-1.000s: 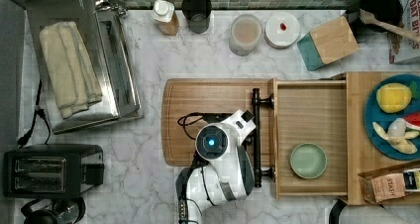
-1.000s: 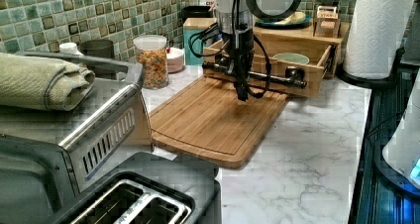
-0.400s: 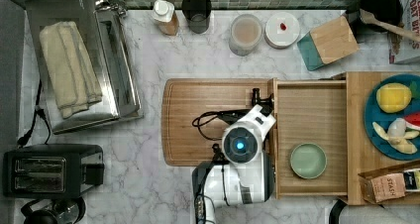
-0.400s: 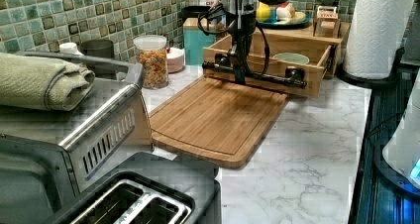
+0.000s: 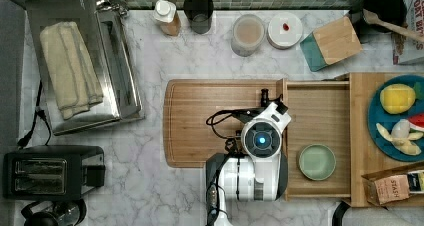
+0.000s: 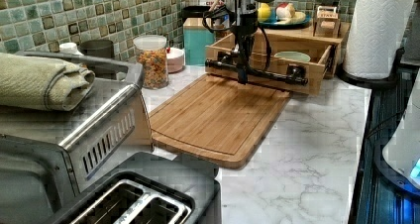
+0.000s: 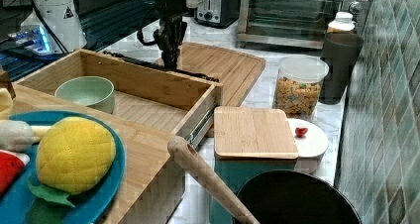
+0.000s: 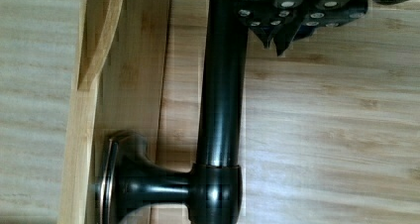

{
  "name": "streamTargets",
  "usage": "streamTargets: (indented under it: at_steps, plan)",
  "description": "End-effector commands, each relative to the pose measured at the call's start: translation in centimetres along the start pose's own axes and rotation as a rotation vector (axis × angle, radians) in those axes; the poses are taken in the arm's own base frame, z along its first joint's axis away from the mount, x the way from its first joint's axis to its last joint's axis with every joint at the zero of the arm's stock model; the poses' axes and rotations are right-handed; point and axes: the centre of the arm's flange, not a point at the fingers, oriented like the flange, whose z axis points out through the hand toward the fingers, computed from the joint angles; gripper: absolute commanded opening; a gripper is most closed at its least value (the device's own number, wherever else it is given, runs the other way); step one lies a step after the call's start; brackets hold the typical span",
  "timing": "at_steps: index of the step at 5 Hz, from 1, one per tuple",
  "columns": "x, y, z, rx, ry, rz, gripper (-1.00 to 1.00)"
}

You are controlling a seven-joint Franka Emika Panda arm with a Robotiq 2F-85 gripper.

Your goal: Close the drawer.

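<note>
The drawer (image 5: 320, 116) is pulled out of its wooden cabinet toward the top view's left, over the end of a cutting board. Its long black bar handle (image 6: 257, 71) (image 8: 220, 85) runs along the front. My gripper (image 6: 241, 77) (image 7: 171, 61) (image 8: 278, 39) points straight down, shut on nothing. It stands against the handle's outer side, the one facing the cutting board. In the top view the arm's wrist (image 5: 260, 140) covers the middle of the handle. A pale green bowl (image 5: 317, 162) (image 7: 85, 92) lies inside the drawer.
The cutting board (image 5: 210, 121) (image 6: 218, 115) lies in front of the drawer. A blue plate of toy fruit (image 5: 395, 116) and a tea box (image 5: 395, 186) sit on the cabinet top. Jars, a lidded teal box (image 5: 332, 43) and a toaster oven (image 5: 80, 61) stand around.
The arm moved to the top view's right, from over the cutting board to the handle. The drawer front has shifted a little to the top view's right, into the cabinet.
</note>
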Motion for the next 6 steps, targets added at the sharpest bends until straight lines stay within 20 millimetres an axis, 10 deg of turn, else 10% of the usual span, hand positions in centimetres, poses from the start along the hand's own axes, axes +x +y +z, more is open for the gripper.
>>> streamTargets:
  at_steps: [1, 3, 5, 6]
  plan:
    - [0.6, 9.2, 0.9, -0.062, 0.002, 0.03, -1.0]
    - [-0.8, 21.0, -1.7, -0.084, -0.023, -0.002, -1.0]
    - [-2.5, 27.7, -5.5, -0.066, -0.047, 0.04, -1.0]
    - [-1.7, 30.9, -2.4, -0.053, 0.045, 0.023, -1.0]
